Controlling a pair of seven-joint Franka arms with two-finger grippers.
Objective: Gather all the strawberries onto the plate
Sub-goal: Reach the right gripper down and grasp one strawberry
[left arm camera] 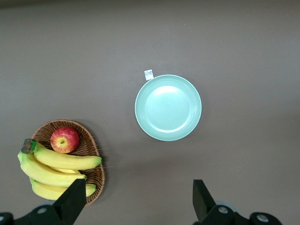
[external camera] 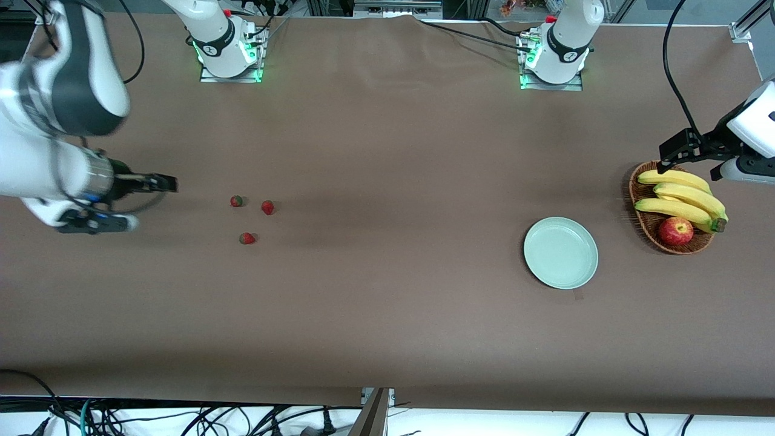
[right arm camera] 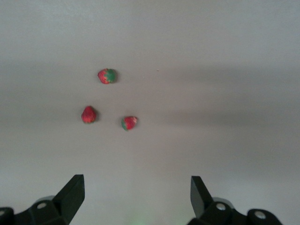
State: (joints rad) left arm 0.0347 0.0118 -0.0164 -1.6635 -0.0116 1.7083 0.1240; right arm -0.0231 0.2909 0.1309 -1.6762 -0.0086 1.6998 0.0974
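Observation:
Three small red strawberries lie close together toward the right arm's end of the table: one [external camera: 236, 200] [right arm camera: 88, 114], one [external camera: 267, 208] [right arm camera: 107, 76] and one nearest the front camera [external camera: 246, 238] [right arm camera: 129, 123]. The pale mint-green plate [external camera: 560, 252] [left arm camera: 168, 107] holds nothing and sits toward the left arm's end. My right gripper [external camera: 164, 183] [right arm camera: 137, 180] hangs open and holds nothing, beside the berries and a short way off them. My left gripper [external camera: 675, 151] [left arm camera: 139, 187] hangs open and holds nothing too, over the rim of the wicker basket, well off the plate.
The brown wicker basket [external camera: 642, 227] [left arm camera: 96, 154] beside the plate holds bananas [external camera: 681, 197] [left arm camera: 56, 164] and a red apple [external camera: 676, 231] [left arm camera: 64, 139]. A tiny white tag [left arm camera: 148, 74] lies at the plate's rim. Bare brown tabletop stretches between berries and plate.

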